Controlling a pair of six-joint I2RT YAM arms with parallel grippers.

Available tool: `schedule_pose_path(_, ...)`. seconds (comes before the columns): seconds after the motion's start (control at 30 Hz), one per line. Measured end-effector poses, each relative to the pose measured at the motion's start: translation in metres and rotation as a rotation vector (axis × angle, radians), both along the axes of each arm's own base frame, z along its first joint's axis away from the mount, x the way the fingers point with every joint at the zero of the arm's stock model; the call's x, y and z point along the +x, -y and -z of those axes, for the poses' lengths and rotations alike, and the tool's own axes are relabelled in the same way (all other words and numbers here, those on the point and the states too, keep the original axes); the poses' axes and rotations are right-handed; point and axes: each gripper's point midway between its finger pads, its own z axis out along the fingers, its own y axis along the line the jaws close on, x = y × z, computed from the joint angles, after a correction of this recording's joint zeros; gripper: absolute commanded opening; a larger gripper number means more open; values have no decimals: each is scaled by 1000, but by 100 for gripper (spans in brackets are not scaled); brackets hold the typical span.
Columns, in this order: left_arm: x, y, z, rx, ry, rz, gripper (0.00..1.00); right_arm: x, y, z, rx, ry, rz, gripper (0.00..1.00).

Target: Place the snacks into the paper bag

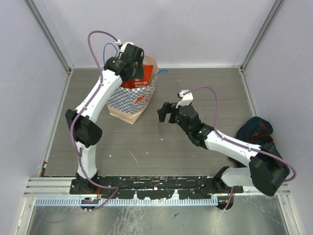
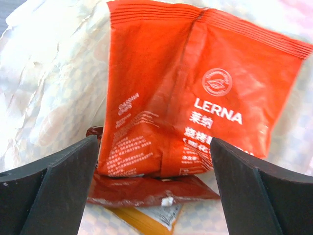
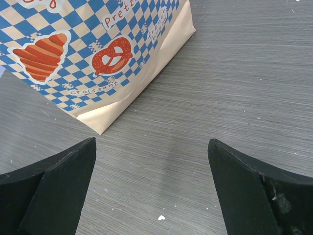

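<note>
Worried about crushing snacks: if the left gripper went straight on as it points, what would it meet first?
Probably the red-orange pack inside the paper bag, lying straight ahead between the fingers of the open left gripper; the gap to it is unclear.

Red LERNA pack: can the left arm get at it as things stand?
Probably yes. The left claw hangs open over the mouth of the bag, straight above the pack, which lies on top of the other snacks, uncovered. Only the bag walls might crowd it.
</note>
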Motion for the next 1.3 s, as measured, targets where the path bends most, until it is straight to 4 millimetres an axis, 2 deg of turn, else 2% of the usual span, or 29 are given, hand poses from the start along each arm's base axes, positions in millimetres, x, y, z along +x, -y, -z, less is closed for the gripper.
schedule_pose_path(0.13, -13, 13, -23, 2, 47, 41, 98, 0, 0, 0, 0, 0, 0, 100)
schedule_pose_path(0.27, -29, 22, -54, -17, 125, 79, 98, 0, 0, 0, 0, 0, 0, 100)
schedule_pose_path(0.47, -78, 16, -88, -52, 242, 119, 98, 0, 0, 0, 0, -1, 1, 100)
schedule_pose_path(0.57, -107, 10, -99, -73, 307, 130, 98, 0, 0, 0, 1, -1, 1, 100)
schedule_pose_path(0.7, -131, 5, -108, -102, 366, 143, 98, 0, 0, 1, 2, -3, 1, 100)
schedule_pose_path(0.83, -138, 2, -107, -116, 391, 138, 98, 0, -1, 7, -9, -17, -3, 100)
schedule_pose_path(1.07, -153, -2, -76, -102, 362, 136, 98, 1, 0, 8, -15, -20, 5, 100)
schedule_pose_path(1.3, -182, -5, -60, -113, 371, 180, 98, 1, 4, 10, -28, -28, 20, 100)
